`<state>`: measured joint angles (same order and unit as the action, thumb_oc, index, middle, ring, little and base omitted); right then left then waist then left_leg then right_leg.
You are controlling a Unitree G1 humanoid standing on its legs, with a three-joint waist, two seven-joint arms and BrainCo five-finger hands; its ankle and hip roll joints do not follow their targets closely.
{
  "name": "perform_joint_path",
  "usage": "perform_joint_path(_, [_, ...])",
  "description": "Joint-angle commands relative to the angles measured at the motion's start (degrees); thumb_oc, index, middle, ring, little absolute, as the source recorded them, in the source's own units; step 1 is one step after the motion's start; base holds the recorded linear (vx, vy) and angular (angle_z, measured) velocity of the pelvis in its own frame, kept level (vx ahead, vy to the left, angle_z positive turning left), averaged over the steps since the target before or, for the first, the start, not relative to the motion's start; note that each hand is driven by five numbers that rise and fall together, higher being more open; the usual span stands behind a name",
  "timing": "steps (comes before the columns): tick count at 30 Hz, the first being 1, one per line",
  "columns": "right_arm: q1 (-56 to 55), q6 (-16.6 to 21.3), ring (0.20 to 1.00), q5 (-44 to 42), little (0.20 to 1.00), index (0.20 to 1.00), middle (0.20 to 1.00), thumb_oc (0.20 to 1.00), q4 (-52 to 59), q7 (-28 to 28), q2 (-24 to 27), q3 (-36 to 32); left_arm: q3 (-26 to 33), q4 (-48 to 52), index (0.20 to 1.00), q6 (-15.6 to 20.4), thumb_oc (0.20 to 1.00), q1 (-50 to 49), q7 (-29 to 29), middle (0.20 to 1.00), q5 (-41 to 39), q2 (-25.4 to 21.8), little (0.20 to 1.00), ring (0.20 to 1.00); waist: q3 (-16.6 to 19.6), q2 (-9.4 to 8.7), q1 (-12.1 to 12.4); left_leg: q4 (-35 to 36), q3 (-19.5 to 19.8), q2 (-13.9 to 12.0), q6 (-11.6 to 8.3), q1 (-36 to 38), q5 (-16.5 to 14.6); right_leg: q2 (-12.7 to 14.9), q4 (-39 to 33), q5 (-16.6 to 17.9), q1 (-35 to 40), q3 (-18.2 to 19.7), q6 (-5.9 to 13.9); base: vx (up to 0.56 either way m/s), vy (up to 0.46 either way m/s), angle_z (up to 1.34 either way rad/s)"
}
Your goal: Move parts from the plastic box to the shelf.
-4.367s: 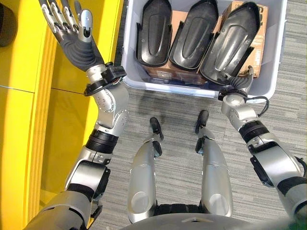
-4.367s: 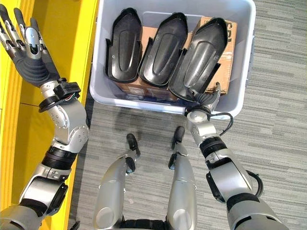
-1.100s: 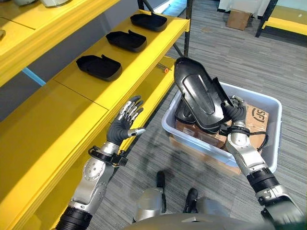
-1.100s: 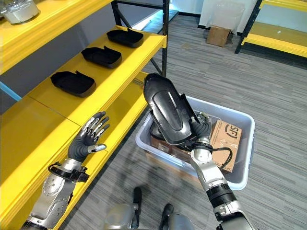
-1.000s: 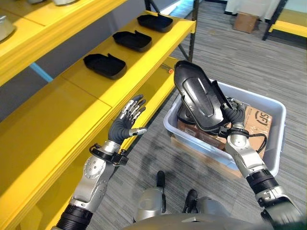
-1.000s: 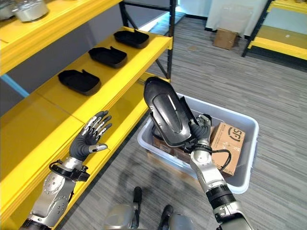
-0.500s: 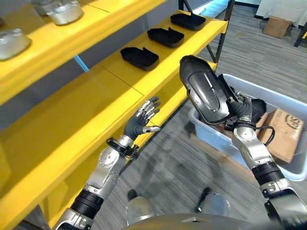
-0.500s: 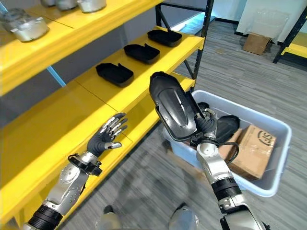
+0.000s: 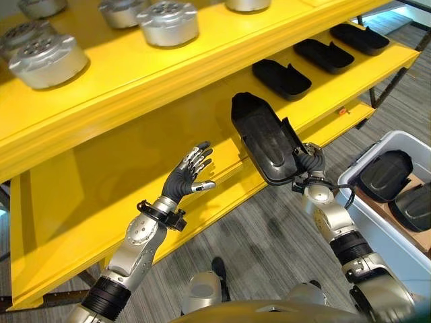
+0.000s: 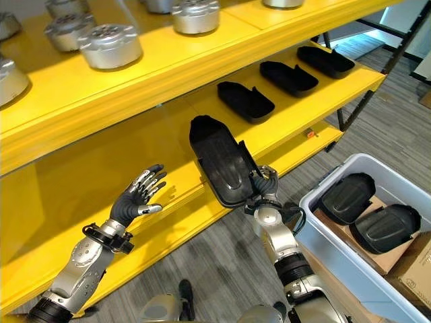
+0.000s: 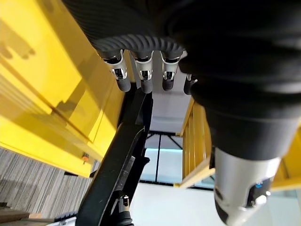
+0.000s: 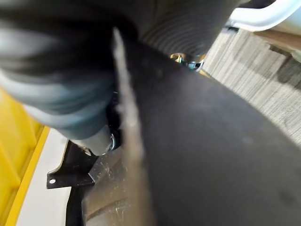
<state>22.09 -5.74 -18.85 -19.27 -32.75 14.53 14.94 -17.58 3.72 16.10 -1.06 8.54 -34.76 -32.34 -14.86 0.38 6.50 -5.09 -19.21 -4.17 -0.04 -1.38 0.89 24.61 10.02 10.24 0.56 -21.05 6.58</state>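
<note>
My right hand (image 9: 307,163) is shut on the lower end of a long black moulded part (image 9: 261,137) and holds it up, tilted, in front of the yellow shelf's middle board (image 9: 202,114). The part's dark surface (image 12: 211,155) lies right against the palm in the right wrist view. To the left, my left hand (image 9: 189,173) is raised with straight, spread fingers (image 11: 144,75), palm toward the held part, holding nothing. The grey plastic box (image 10: 335,252) stands on the floor at the right with two more black parts (image 10: 347,197) inside.
Three black parts (image 9: 281,77) lie in a row on the middle board, further right. Several round metal parts (image 9: 167,21) stand on the top board. A cardboard carton (image 10: 412,264) sits in the box. Grey carpet lies between the shelf and the box.
The camera has swung left toward the shelf. My right hand has carried the black part away from the box and closer to the middle board. My left hand stays raised and open.
</note>
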Motion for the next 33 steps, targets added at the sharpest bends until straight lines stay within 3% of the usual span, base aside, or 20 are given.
perform_joint_path(1, [7.12,5.59,0.2,2.03,0.2,0.2,0.2,0.2,4.04,-1.5,3.53,-1.73,2.03,7.45,1.0,4.15,1.0,0.59,2.21,1.0,0.61,1.35,1.0,1.0,-1.52,2.56,0.69,-0.52,-1.82,-3.31,-0.4,2.48,-2.92,-4.36,1.73,-11.17,2.46,-3.51,0.23,-0.04,0.089,0.26])
perform_joint_path(6, [6.08,6.09,0.2,2.0,0.2,0.2,0.2,0.2,3.94,-3.17,2.43,-1.34,1.42,6.74,1.0,4.93,1.0,0.55,3.78,1.0,0.36,1.42,1.0,1.0,-1.61,1.25,2.39,-0.86,-0.67,-1.21,2.07,1.58,-4.48,-3.47,7.41,-9.98,2.63,-3.62,0.39,0.01,0.094,0.15])
perform_joint_path(8, [5.07,6.35,0.2,1.69,0.2,0.2,0.2,0.2,3.74,-3.93,2.04,-1.32,0.78,6.58,1.0,4.25,1.0,0.32,5.22,1.0,1.54,1.94,1.0,1.0,-1.49,0.77,1.52,0.89,0.44,-0.11,3.19,2.95,-4.95,-6.44,9.45,-10.73,0.54,-0.67,0.26,0.15,-0.016,0.18])
perform_joint_path(9, [4.66,6.44,0.2,1.27,0.2,0.2,0.2,0.2,3.76,-4.28,2.34,-1.29,0.31,6.5,1.0,3.79,1.0,0.46,5.52,1.0,1.47,2.04,1.0,1.0,-1.55,0.62,0.59,2.0,1.48,0.3,3.31,3.81,-4.89,-9.17,8.47,-11.61,-0.88,1.29,0.15,0.11,-0.068,0.41])
perform_joint_path(10, [4.64,6.45,0.2,1.25,0.2,0.2,0.2,0.2,3.77,-4.29,2.36,-1.27,0.31,6.49,1.0,3.78,1.0,0.45,5.53,1.0,1.46,2.07,1.0,1.0,-1.52,0.69,0.57,2.13,1.51,0.24,3.27,3.87,-4.85,-9.26,8.42,-11.64,-0.83,1.25,0.1,0.09,-0.157,0.57])
perform_joint_path(11, [4.19,6.41,0.2,0.61,0.2,0.2,0.2,0.2,4.01,-4.87,2.98,-1.14,-0.41,6.34,1.0,3.18,1.0,1.01,5.61,1.0,1.07,2.09,1.0,1.0,-1.59,0.37,-0.76,3.48,2.73,0.64,3.51,4.53,-3.95,-11.78,4.37,-10.26,-3.47,3.66,-0.19,0.09,-0.278,0.6])
perform_joint_path(13, [4.63,6.79,0.2,0.65,0.2,0.2,0.2,0.2,3.09,-3.81,3.32,-1.42,-1.14,6.26,1.0,2.6,1.0,2.2,4.7,1.0,1.05,2.28,1.0,1.0,-1.88,-0.35,-1.47,4.32,3.46,0.85,2.98,5.79,-4.59,-10.57,-2.98,-4.57,-5.15,5.44,1.46,0.14,-0.367,0.36])
perform_joint_path(14, [4.74,6.93,0.2,0.58,0.2,0.2,0.2,0.2,2.45,-3.42,3.25,-1.83,-1.99,6.04,1.0,2.44,1.0,2.65,4.23,1.0,0.82,2.36,1.0,1.0,-1.97,-0.77,-2.21,4.83,4.98,0.83,3.04,6.56,-5.21,-10.14,-4.85,-1.26,-7.47,9.1,2.59,0.12,-0.255,0.36])
perform_joint_path(16, [4.64,7.03,0.2,0.47,0.2,0.2,0.2,0.2,1.85,-3.1,3.42,-2.16,-2.48,5.88,1.0,2.33,1.0,2.72,4.38,1.0,0.38,2.32,1.0,1.0,-1.73,-0.82,-2.8,5.17,5.86,0.46,2.75,7.07,-5.38,-11.43,-5.84,-2.71,-7.12,11.16,2.96,0.13,-0.203,0.49])
perform_joint_path(20, [5.58,6.42,0.2,0.7,0.2,0.2,0.2,0.2,1.05,-0.55,5.35,-3.43,-3.26,6.57,1.0,2.69,1.0,3.37,3.12,1.0,-2.01,3.03,1.0,1.0,-1.48,-0.44,-2.85,5.77,6.28,-0.48,0.6,6.39,-3.82,-13.03,-7.16,-4.98,-5.26,9.71,2.06,0.05,-0.199,0.77])
perform_joint_path(24, [9.71,5.79,0.2,1.09,0.2,0.2,0.2,0.2,-0.74,-0.88,7.52,-2.39,-3.44,6.9,1.0,2.7,1.0,4.75,3.15,1.0,-1.62,3.97,1.0,1.0,-2.13,0.41,-2.3,6.79,6.38,-2.85,-1.94,4.25,-0.68,-14.95,-7.63,-7.97,-3.47,7.09,-0.71,-0.06,-0.132,0.05])
perform_joint_path(27, [11.0,5.71,0.2,1.54,0.2,0.2,0.2,0.2,-1.51,-0.51,8.48,-2.13,-3.42,7.14,1.0,2.85,1.0,4.42,3.12,1.0,-2.05,4.15,1.0,1.0,-1.99,0.9,-2.11,7.46,6.14,-4.23,-3.02,4.15,0.82,-15.33,-7.74,-8.82,-2.4,5.61,-1.53,0.01,-0.026,0.22])
perform_joint_path(33, [14.36,4.04,0.2,4.02,0.2,0.2,0.2,0.2,-2.44,-1.26,9.7,-2.07,-4.76,6.91,1.0,1.59,1.0,4.5,4.12,1.0,-1.6,4.28,1.0,1.0,-1.0,1.65,-2.63,7.64,1.93,-7.09,-5.14,5.28,2.15,-14.82,-6.25,-11.27,-0.39,2.02,-2.55,0.04,0.021,0.29])
